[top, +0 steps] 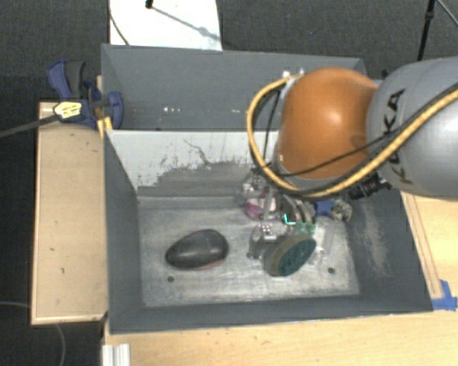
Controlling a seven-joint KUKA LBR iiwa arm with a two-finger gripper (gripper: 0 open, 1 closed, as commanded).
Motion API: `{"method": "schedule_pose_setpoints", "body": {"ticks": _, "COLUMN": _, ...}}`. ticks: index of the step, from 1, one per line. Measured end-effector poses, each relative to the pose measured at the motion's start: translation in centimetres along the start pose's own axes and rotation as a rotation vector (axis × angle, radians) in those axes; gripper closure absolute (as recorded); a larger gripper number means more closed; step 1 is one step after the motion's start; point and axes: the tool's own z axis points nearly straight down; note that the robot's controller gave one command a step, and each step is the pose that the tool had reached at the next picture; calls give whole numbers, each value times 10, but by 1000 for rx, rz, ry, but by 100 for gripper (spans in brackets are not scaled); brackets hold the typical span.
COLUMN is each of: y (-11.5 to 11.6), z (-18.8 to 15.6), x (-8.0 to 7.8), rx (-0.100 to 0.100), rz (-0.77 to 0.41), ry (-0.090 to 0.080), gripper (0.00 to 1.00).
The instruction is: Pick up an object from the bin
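gripper point(277, 227) low over right-centre floor of the bin point(122, 227); we cannot tell whether it is open or closed. round dark-green disc point(291, 256) just beside it, toward the near wall. dark oval lump point(197, 248) well left, long axis crosswise.

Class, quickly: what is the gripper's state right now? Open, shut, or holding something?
Gripper: cannot be told; it is down beside a round dark green disc.
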Motion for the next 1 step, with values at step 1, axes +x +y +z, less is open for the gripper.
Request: {"method": "schedule_pose_setpoints", "body": {"ticks": 1, "y": 123, "z": 82, "x": -8, "rx": -2, "rz": -150, "ry": -3, "gripper": 0}}
